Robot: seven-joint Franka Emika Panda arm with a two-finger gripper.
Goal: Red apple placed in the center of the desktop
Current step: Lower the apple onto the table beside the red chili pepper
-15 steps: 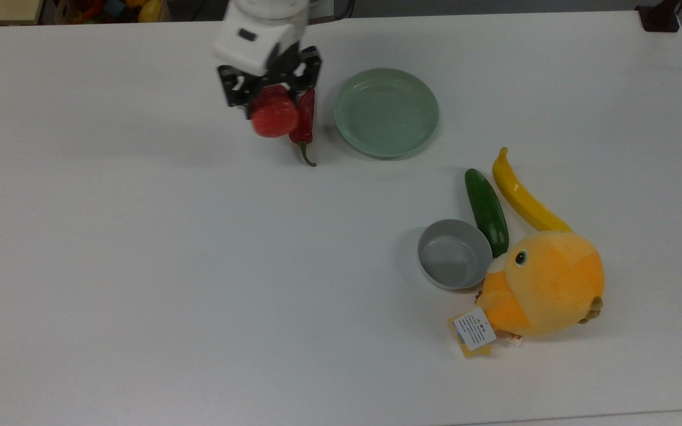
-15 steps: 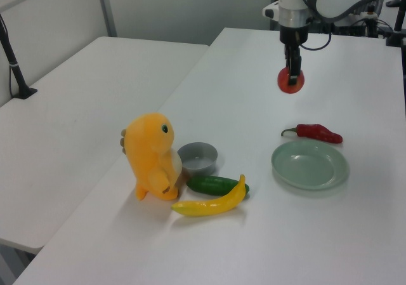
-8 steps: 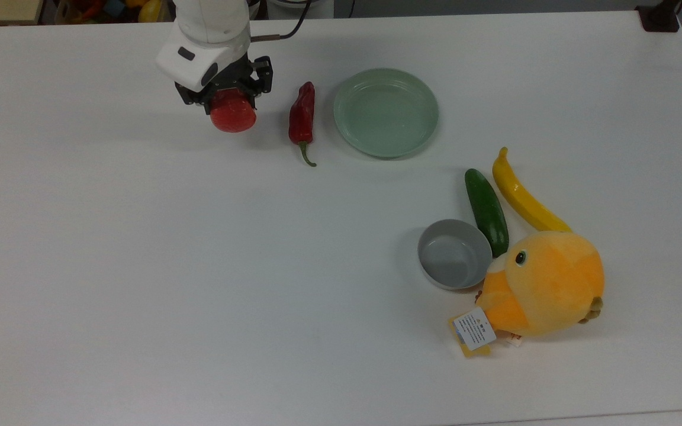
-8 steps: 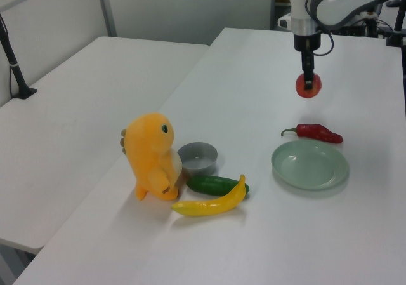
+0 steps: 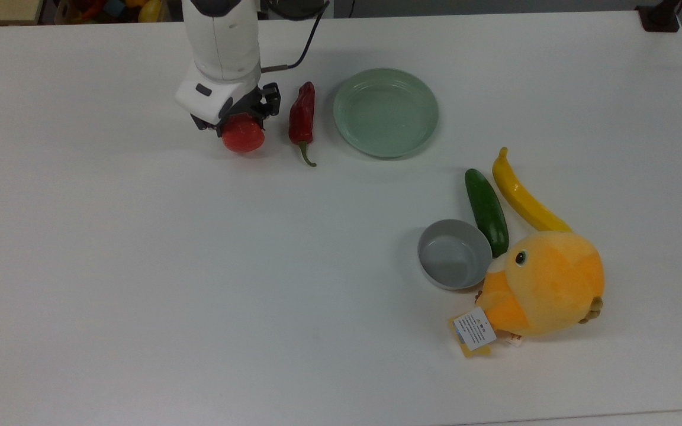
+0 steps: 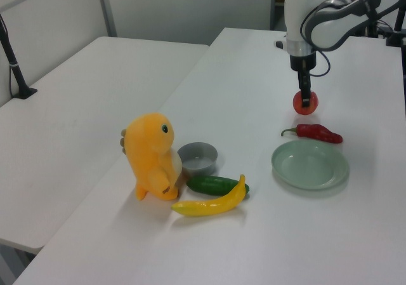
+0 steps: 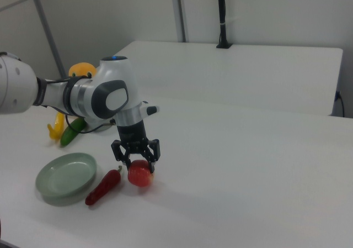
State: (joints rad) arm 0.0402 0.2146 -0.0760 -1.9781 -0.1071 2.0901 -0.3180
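The red apple [image 5: 244, 135] hangs low over the white desktop [image 5: 199, 266], held from above by my gripper [image 5: 239, 123], which is shut on it. This is in the top view's upper left part, just left of the red chili pepper [image 5: 302, 118]. The left view has the apple [image 6: 306, 104] under the gripper [image 6: 305, 97], beyond the chili [image 6: 315, 132]. From the right view, the apple [image 7: 139, 174] sits between the black fingers of the gripper [image 7: 136, 163], close above the desktop [image 7: 248, 193], beside the chili [image 7: 104, 187].
A pale green plate [image 5: 386, 112] lies right of the chili in the top view. Farther right and nearer are a green cucumber [image 5: 486, 212], a yellow banana [image 5: 521, 193], a grey bowl [image 5: 454, 254] and an orange plush toy [image 5: 542, 285].
The gripper with the apple swung to the top view's left away from the chili, then came back a little toward it and lowered close to the desktop.
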